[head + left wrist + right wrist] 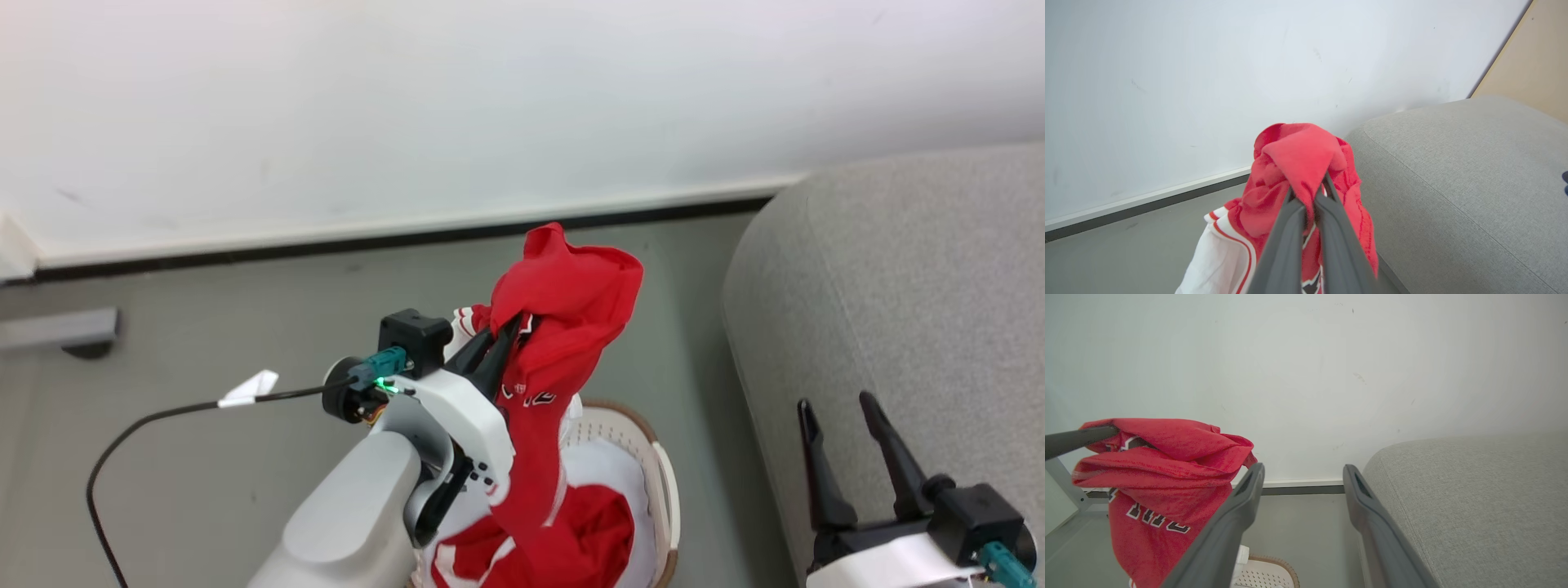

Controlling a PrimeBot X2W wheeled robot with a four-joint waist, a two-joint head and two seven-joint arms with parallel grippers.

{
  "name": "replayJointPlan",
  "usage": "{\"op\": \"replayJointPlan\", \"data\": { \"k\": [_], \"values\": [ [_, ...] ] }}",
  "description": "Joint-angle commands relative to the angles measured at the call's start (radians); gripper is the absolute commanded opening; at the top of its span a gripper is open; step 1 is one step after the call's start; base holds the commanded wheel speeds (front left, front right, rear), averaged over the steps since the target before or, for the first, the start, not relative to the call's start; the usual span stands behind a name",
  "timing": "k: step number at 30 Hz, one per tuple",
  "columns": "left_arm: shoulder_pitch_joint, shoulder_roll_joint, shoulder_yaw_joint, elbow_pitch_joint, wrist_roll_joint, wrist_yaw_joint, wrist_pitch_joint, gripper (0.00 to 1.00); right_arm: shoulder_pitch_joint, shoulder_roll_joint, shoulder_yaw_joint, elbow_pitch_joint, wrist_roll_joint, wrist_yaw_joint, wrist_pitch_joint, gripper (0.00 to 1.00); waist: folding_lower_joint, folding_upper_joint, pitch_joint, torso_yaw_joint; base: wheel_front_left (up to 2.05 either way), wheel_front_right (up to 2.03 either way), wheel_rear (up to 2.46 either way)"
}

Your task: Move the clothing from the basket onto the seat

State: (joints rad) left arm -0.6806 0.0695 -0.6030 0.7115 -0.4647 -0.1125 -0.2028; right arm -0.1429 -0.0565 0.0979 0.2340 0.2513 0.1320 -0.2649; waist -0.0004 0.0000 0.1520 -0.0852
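Red clothing (pixel 571 286), pinched in left claw (pixel 504 331) — right claw (pixel 834 402) spread wide

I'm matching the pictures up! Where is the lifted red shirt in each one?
Head view: red shirt in the middle, hanging over the basket.
Left wrist view: bottom centre, bunched over the left gripper.
Right wrist view: on the left side.
Shared landmark: the grey seat, on the right in all three.
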Motion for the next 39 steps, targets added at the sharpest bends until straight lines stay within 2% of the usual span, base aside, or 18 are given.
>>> {"op": "replayJointPlan", "data": {
  "k": [1, 6, 14, 23, 29, 39],
  "values": [
    [0.022, 0.013, 0.007, -0.036, -0.018, 0.008, 0.011, 0.0, 0.027, -0.007, 0.005, 0.01, 0.013, -0.002, 0.001, 1.0, 0.0004, 0.0, -0.075, 0.01, 0.0, 0.0, 0.0],
    [0.051, 0.044, 0.031, -0.186, -0.046, 0.033, 0.07, 0.0, 0.066, -0.02, 0.029, 0.028, 0.026, -0.002, 0.001, 1.0, 0.0004, 0.0, -0.143, 0.005, 0.0, 0.0, 0.0],
    [0.095, 0.118, 0.059, -0.42, -0.067, 0.088, 0.172, 0.0, 0.089, -0.051, 0.063, 0.023, 0.04, -0.002, 0.001, 1.0, 0.0004, 0.0, -0.194, -0.015, 0.0, 0.0, 0.0],
    [0.143, 0.158, 0.064, -0.571, -0.08, 0.13, 0.233, 0.0, 0.067, -0.108, 0.126, -0.021, 0.025, -0.002, 0.001, 1.0, 0.0004, 0.0, -0.196, -0.028, 0.0, 0.0, 0.0],
    [0.164, 0.167, 0.054, -0.618, -0.085, 0.139, 0.254, 0.0, 0.014, -0.19, 0.219, -0.066, 0.027, -0.002, 0.001, 1.0, 0.0004, 0.0, -0.195, -0.028, 0.0, 0.0, 0.0],
    [0.174, 0.161, 0.028, -0.655, -0.09, 0.134, 0.271, 0.0, -0.195, -0.339, 0.49, -0.127, 0.08, -0.002, 0.059, 1.0, 0.0004, 0.0, -0.204, -0.031, 0.0, 0.0, 0.0]
  ]
}}
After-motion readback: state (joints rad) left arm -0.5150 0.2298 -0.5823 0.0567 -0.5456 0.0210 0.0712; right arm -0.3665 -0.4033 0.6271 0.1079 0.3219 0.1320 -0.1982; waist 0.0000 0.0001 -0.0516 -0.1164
